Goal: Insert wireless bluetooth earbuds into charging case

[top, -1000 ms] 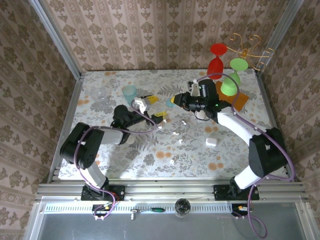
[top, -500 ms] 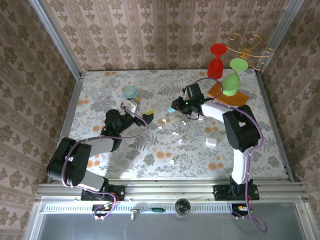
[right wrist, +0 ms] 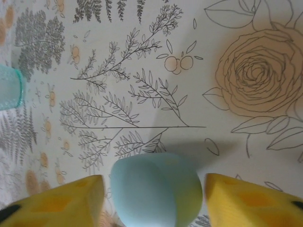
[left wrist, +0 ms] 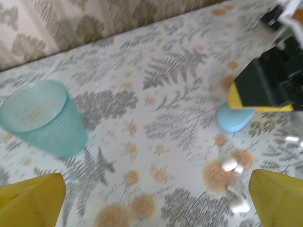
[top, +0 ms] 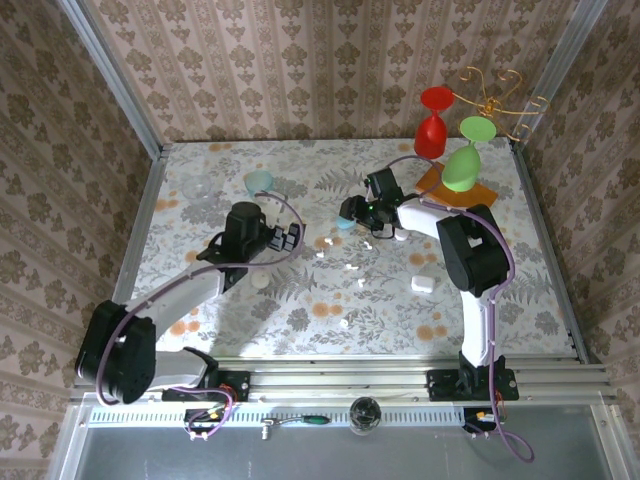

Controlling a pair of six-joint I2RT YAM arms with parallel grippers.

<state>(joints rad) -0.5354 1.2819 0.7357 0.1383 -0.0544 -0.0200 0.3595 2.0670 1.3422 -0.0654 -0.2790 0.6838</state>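
Since a second ago both arms have swung. The right arm has folded in and lowered the right end effector (right wrist: 152, 198) to the floral-patterned desk (top: 300, 310), while the left arm has stretched out, carrying the left end effector (left wrist: 156, 201) away from the middle. The left end effector hangs spread wide and empty above the desk. The right end effector stands parted, one yellow finger on either side of the pale blue pebble-shaped charging case (right wrist: 158, 189), which rests on the desk. A sliver of desk shows beside one finger, so I judge the case not yet gripped.

As I judge it, nothing is done. The blue case looks closed, no earbud sits in any case, and every insertion is left.

Counted, largest first:
- One red goblet (top: 433, 120) and one green goblet (top: 462, 165).
- One teal ribbed plastic cup (left wrist: 40, 118).
- The blue case and one white rounded charging case (top: 422, 284).
- A pale round thing (top: 260, 280) by the left arm; whether it is a third case I cannot tell.
- About six small white plastic earbuds (top: 352, 266), loose on the desk between the arms and too tiny for a sure count.
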